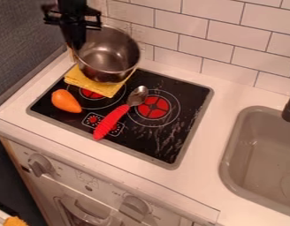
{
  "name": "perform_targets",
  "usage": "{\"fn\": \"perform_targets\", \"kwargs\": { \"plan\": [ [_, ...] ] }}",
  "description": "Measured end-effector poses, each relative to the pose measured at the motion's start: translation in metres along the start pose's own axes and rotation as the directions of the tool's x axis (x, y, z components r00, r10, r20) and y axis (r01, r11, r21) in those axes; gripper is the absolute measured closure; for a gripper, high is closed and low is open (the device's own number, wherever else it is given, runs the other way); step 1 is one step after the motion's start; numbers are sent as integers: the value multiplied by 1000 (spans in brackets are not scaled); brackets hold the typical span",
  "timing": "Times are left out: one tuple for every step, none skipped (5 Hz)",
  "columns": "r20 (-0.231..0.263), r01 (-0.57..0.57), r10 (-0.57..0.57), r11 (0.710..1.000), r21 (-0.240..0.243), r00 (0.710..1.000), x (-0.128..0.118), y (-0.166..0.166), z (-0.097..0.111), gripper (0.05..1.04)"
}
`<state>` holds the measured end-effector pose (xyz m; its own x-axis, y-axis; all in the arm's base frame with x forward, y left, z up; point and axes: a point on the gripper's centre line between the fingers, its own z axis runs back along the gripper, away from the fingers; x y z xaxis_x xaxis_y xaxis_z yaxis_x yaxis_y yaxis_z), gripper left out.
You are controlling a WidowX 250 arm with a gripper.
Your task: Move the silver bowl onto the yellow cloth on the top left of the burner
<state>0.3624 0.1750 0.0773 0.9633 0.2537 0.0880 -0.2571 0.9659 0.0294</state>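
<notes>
Bowl [112,59], silver, above yellow cloth [83,81]; black gripper [78,47] at left rim, fingers apparently clamped on it.

White wall tiles [236,37] go up behind the gray sink [259,154]. Left of the sink, past the white counter [207,137], is a dark wall [20,44].

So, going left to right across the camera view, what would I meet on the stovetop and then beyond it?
Orange, teardrop-shaped toy vegetable → metal spoon with a ribbed red handle → grey sink basin with rounded corners.
</notes>
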Motion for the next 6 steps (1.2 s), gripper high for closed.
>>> {"fn": "perform_targets", "kwargs": {
  "plan": [
    [19, -8, 8, 1000, -1, 1000, 4, 0, 1, 975],
    [20, -10, 10, 1000, -1, 1000, 4, 0, 1, 796],
    [25, 0, -1, 1000, 6, 1000, 5, 0, 1, 509],
    [37, 32, -33, 999, 11, 999, 6, -5, 10, 210],
    [87, 104, -105, 994, 21, 991, 5, -25, 44, 75],
    [113, 209, -207, 978, -5, 972, 0, -55, 60, 79]
  ]
}}
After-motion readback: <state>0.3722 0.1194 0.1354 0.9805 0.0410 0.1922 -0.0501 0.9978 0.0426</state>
